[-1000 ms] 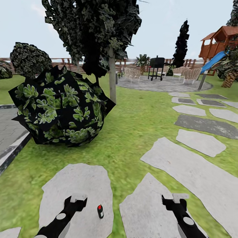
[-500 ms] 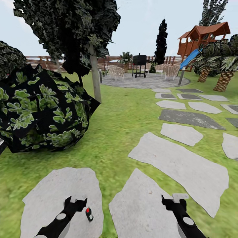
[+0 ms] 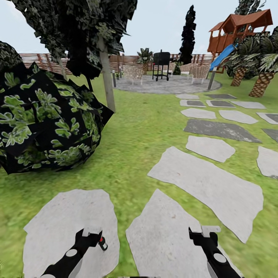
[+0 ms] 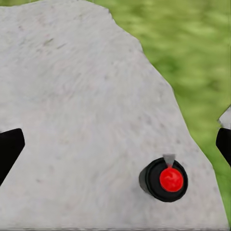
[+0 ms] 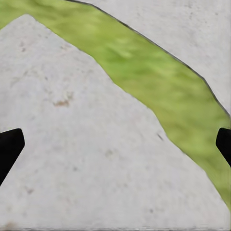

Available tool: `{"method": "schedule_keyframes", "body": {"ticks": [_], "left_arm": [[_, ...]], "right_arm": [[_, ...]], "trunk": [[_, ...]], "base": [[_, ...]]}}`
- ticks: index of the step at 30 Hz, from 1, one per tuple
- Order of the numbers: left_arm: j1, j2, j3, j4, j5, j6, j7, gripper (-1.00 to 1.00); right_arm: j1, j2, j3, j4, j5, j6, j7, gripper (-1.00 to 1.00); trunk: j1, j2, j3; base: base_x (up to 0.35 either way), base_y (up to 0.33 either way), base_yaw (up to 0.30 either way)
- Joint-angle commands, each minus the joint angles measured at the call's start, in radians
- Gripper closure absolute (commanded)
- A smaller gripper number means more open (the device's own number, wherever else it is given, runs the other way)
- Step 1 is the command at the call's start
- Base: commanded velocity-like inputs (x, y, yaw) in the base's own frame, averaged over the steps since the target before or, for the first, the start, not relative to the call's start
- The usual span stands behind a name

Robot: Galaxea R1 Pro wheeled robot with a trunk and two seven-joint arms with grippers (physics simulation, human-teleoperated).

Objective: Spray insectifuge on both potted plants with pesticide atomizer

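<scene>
Head view: a small dark red-capped bottle (image 3: 102, 243) stands on a grey stone slab (image 3: 58, 220), just beside the left tool (image 3: 92, 232). Left wrist view shows it off-centre between wide-open, empty fingers. Right tool (image 3: 204, 231) is likewise spread and empty.

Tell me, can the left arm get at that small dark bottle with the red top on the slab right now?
Probably yes. The bottle stands upright on the stone slab right beside the left gripper, whose fingers are spread. Bare slab surrounds the bottle; it sits off-centre between the fingertips, so a small sideways shift seems needed.

- The pesticide atomizer (image 3: 102, 243) is stood on a stepping slab (image 3: 58, 220), just right of the left jaws.
- Another slab (image 5: 86, 159) is found under the right jaws, with grass (image 5: 159, 77) beyond.
</scene>
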Motion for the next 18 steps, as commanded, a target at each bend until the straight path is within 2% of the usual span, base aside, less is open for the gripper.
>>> {"method": "schedule_keyframes", "body": {"ticks": [1, 8, 13, 18], "left_arm": [[-0.001, 0.000, 0.001, 0.001, -0.008, -0.004, 0.000, -1.00], [-0.001, -0.001, 0.001, 0.001, -0.008, -0.005, 0.000, -1.00], [0.002, -0.017, 0.001, -0.001, -0.012, -0.006, 0.000, -1.00], [0.002, -0.018, 0.001, -0.002, -0.010, -0.006, 0.000, -1.00]], "right_arm": [[0.000, 0.000, 0.000, 0.001, -0.001, -0.003, -0.002, -1.00], [0.000, 0.000, -0.001, 0.001, -0.001, -0.003, -0.002, -1.00], [0.000, 0.000, 0.000, 0.001, -0.001, -0.003, -0.002, -1.00], [0.000, 0.000, 0.000, 0.001, -0.001, -0.003, -0.002, -1.00]], "trunk": [[0.000, -0.001, -0.006], [0.003, -0.002, -0.044], [0.006, -0.003, -0.070], [0.008, -0.005, -0.097]], "base": [[0.000, 0.000, -0.047], [0.000, 0.000, -0.133], [0.000, 0.000, -0.175], [0.000, 0.000, -0.178]]}}
